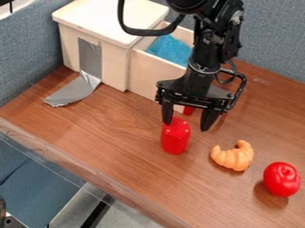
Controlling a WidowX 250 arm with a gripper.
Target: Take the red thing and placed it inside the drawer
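Observation:
The black gripper (186,126) hangs pointing down over the middle of the table, open, its two fingers spread apart. A red block-like object (175,137) with small pale dots near its top stands on the wood just below the left finger; whether they touch I cannot tell. Another small red patch (189,110) shows behind the gripper, mostly hidden by it. The light wooden drawer (154,71) is pulled out from the cabinet, behind and left of the gripper, and holds a blue cloth (171,49). The arm covers part of the drawer.
An orange croissant (233,156) lies right of the red object, and a round red fruit (282,179) sits farther right. The cream cabinet (98,22) stands at the back left, with silver tape (74,91) running onto the table. The table's front edge (77,167) slants across the lower left.

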